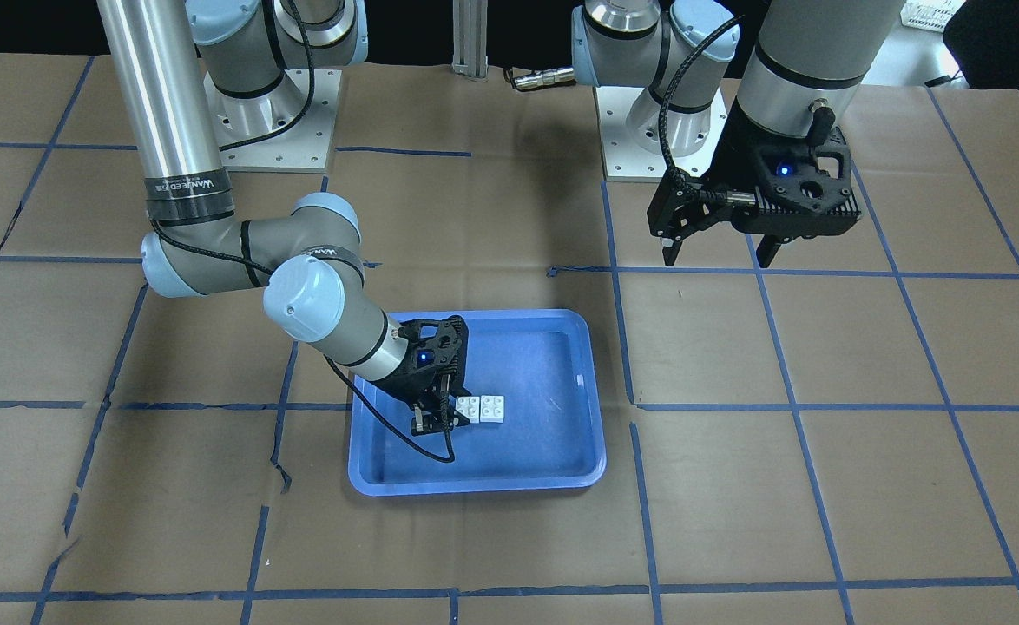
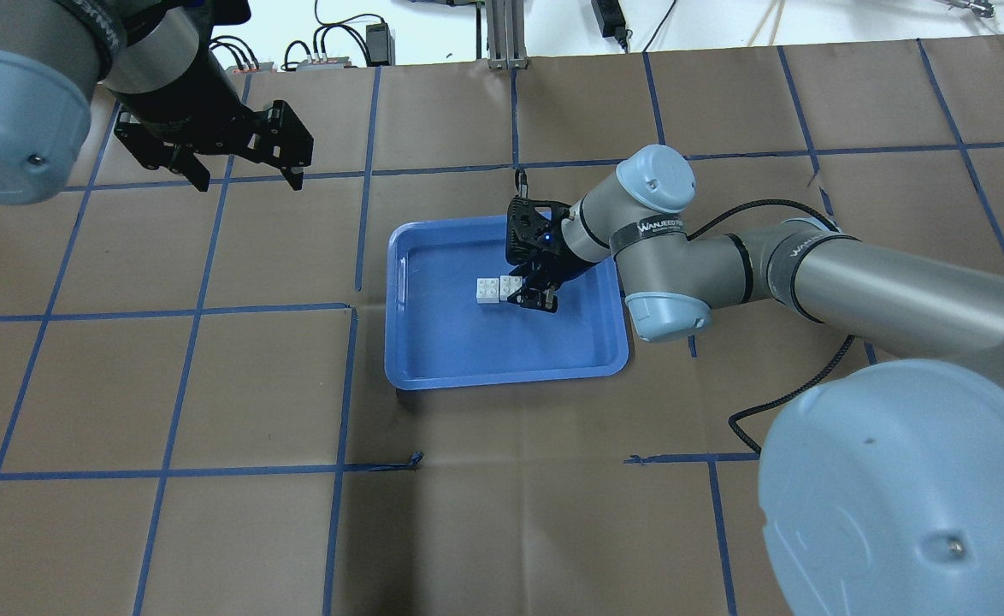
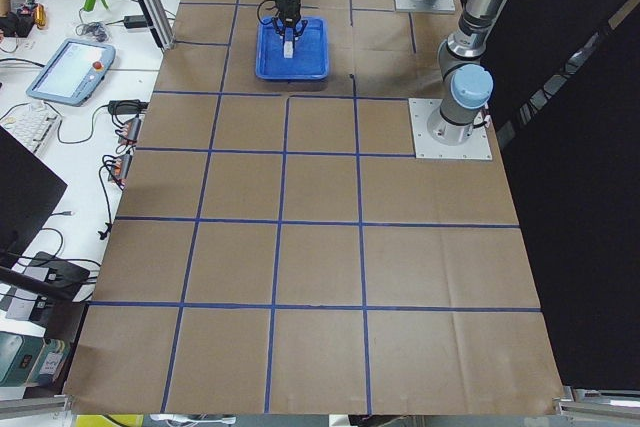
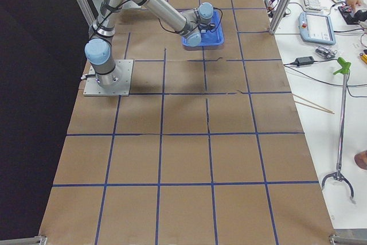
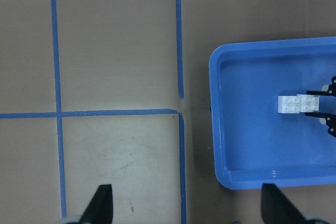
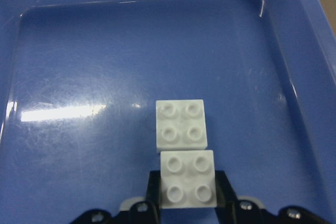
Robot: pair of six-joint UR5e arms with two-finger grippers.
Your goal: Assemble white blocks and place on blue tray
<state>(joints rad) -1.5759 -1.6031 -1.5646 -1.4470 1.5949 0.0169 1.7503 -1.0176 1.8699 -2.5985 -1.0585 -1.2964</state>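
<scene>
Two white blocks lie side by side, touching, on the floor of the blue tray (image 1: 475, 484). All four studs show on each. My right gripper (image 1: 437, 423) reaches low into the tray, its jaws against the sides of the nearer white block (image 6: 189, 184). The other white block (image 6: 181, 124) lies free just beyond it. Both blocks also show in the overhead view (image 2: 499, 289) and the left wrist view (image 5: 298, 104). My left gripper (image 2: 245, 175) is open and empty, high above the bare table, well away from the tray (image 2: 502, 376).
The table is covered in brown paper with a blue tape grid (image 2: 348, 385). The tray's raised rim (image 6: 315, 51) surrounds the blocks. The arm bases (image 1: 275, 121) stand at the table's robot side. Operator desks with devices (image 3: 70, 62) lie beyond the table's edge.
</scene>
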